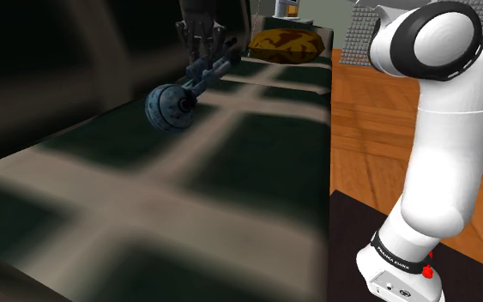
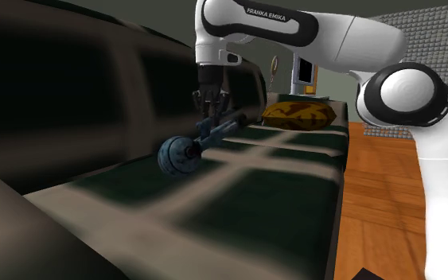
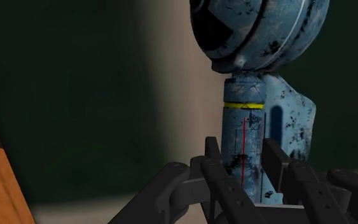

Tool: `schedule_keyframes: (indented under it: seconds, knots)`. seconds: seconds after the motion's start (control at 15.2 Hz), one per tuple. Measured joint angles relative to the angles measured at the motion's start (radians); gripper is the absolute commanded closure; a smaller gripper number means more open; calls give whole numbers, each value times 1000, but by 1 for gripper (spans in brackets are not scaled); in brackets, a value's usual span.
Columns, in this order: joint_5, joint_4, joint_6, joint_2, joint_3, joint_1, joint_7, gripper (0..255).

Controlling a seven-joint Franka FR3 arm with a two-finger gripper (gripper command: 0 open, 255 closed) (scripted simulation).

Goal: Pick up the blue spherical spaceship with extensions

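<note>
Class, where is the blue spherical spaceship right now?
Left of centre in the shoulder view: the blue spherical spaceship, its extension clasped by the black gripper, over the dark checked surface, the brown cushion behind it.

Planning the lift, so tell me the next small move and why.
Probably a slow, straight lift: the gripper looks shut on the blue spaceship's tube extension, while its sphere hangs off to one side, close to the checked surface.

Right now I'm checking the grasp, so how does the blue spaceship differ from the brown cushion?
The spaceship is blue, a ball on a stem; the cushion is brown with yellow blotches, flattish. The gripper clasps the spaceship's stem; the cushion lies untouched, farther along. Both are over the same dark striped seat.
</note>
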Motion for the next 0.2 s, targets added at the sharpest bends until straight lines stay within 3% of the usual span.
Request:
schedule_keyframes:
  seconds: [0.2]
  knots:
    - [-36,122,-71,55,-1,41,6,255]
